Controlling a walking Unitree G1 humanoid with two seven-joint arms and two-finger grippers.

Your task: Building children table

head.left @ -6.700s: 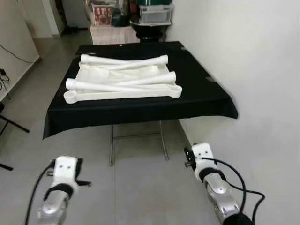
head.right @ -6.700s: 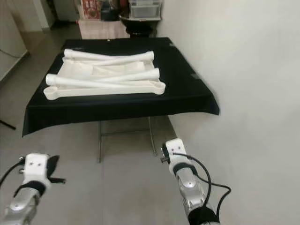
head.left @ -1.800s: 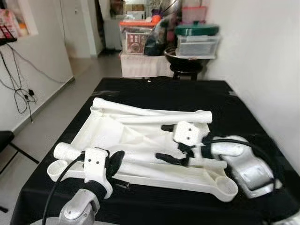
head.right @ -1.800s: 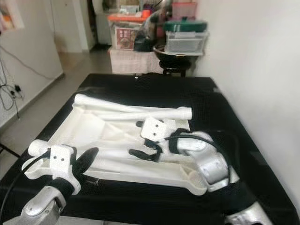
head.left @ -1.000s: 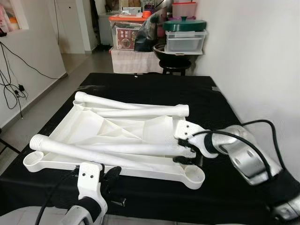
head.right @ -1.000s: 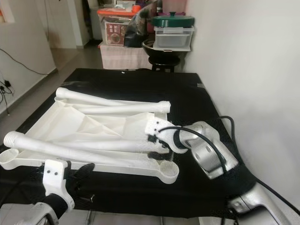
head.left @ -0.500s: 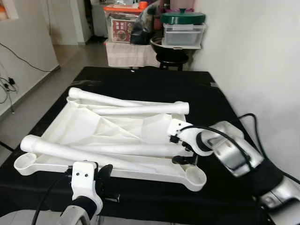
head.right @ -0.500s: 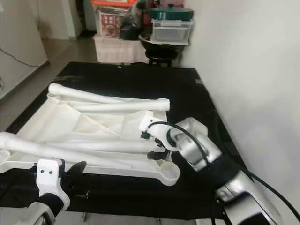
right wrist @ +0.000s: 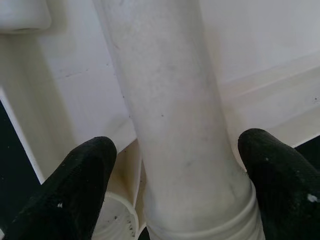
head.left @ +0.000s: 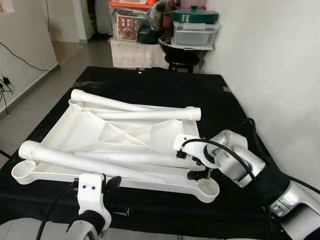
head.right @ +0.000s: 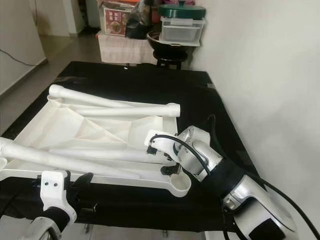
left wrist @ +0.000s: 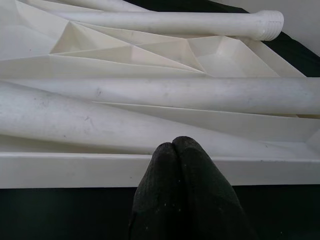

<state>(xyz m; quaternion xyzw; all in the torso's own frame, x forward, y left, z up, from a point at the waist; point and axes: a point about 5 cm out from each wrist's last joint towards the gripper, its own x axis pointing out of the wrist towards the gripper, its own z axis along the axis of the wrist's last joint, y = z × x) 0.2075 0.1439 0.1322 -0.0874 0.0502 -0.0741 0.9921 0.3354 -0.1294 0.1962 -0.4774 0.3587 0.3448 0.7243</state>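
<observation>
White plastic table top (head.left: 100, 135) lies upside down on the black-draped table (head.left: 165, 90), four white tubular legs loose on it. Right gripper (right wrist: 177, 170), bent inward, straddles one leg's (right wrist: 175, 115) threaded end, fingers spread. Left gripper (left wrist: 182, 195), fingers pressed together, points at the top's near edge.

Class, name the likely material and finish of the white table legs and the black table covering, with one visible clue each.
Table legs: probably moulded plastic, matte off-white; threaded ends and faint scuffs show.
Black covering: seemingly cloth, dull black; it drapes over the table edges.

Soft even daylight, sharp, little glare.
</observation>
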